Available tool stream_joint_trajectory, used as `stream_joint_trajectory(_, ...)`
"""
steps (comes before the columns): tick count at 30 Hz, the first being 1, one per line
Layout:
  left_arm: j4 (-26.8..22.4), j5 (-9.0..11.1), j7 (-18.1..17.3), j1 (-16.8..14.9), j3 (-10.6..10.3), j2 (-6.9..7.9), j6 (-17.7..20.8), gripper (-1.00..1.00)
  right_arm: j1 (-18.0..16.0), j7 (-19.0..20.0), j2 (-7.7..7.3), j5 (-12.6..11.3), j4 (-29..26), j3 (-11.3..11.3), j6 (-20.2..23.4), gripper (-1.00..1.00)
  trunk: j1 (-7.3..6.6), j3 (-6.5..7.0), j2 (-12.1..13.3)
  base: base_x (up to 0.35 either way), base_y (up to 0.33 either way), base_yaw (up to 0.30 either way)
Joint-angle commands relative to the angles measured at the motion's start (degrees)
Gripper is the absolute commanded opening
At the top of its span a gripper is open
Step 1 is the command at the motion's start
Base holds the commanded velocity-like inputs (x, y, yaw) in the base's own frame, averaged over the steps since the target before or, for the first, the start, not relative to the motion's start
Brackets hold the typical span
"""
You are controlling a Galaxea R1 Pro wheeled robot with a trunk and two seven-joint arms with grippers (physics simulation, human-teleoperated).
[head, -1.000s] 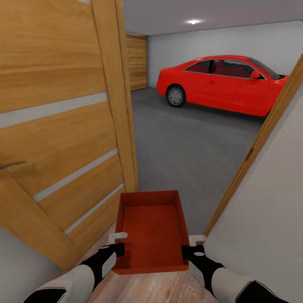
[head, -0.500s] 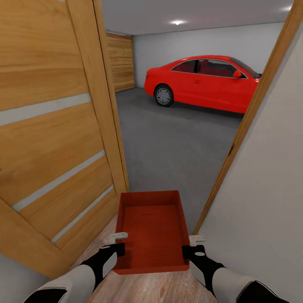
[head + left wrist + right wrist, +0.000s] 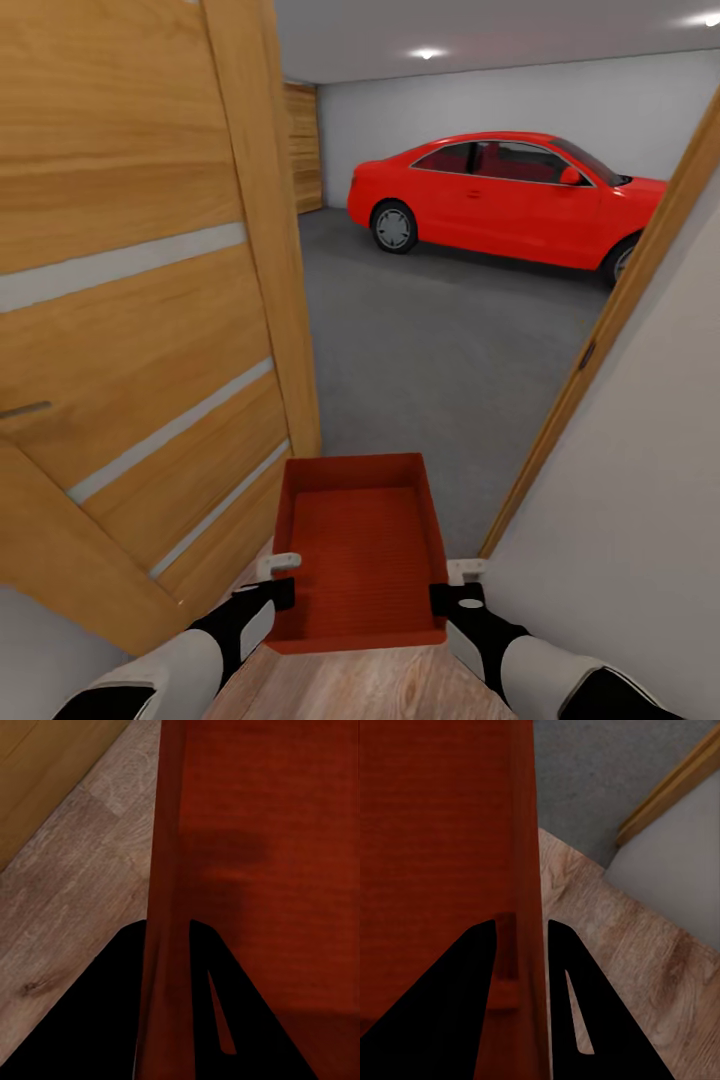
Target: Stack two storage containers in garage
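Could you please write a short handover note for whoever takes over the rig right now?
Left pincer: shut on the bin's left wall.
Right pincer: shut on its right wall.
The bin is empty, held level at the doorway, above wood planks, beside the open door.
Ahead: grey garage floor and a red car.
Done: one bin brought to the garage threshold.
Left: set it on the grey floor, fetch the second bin, stack it.

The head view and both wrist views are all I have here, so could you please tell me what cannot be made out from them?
- Red car: its front end is hidden in the head view by the right door frame.
- Garage plank door: mostly hidden in the head view by the open wooden door.
- Storage container: its underside faces away in every view.
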Motion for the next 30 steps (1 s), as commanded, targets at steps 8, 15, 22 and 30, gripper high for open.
stream_joint_trajectory(8,0.15,1.89,0.03,0.04,-2.31,1.61,0.26,-1.0,-0.06,2.99,-0.74,0.29,-0.24,-1.72,-1.39,-1.0,0.0,0.05,-0.04,0.0,0.011,-0.12)
stream_joint_trajectory(15,0.15,1.89,0.03,0.04,-2.29,1.59,0.26,-1.0,-0.06,2.99,-0.76,0.29,-0.24,-1.72,-1.39,-1.0,0.0,0.21,-0.04,0.0,0.0,-0.238)
stream_joint_trajectory(22,0.15,1.89,0.03,0.04,-2.3,1.59,0.26,-1.0,-0.06,2.99,-0.8,0.29,-0.23,-1.72,-1.39,-1.0,0.0,0.22,-0.04,0.0,0.0,-0.19)
stream_joint_trajectory(30,0.15,1.89,0.03,0.04,-2.32,1.59,0.26,-1.0,-0.06,2.99,-0.85,0.29,-0.24,-1.72,-1.39,-1.0,0.0,0.22,-0.04,0.0,0.0,-0.002)
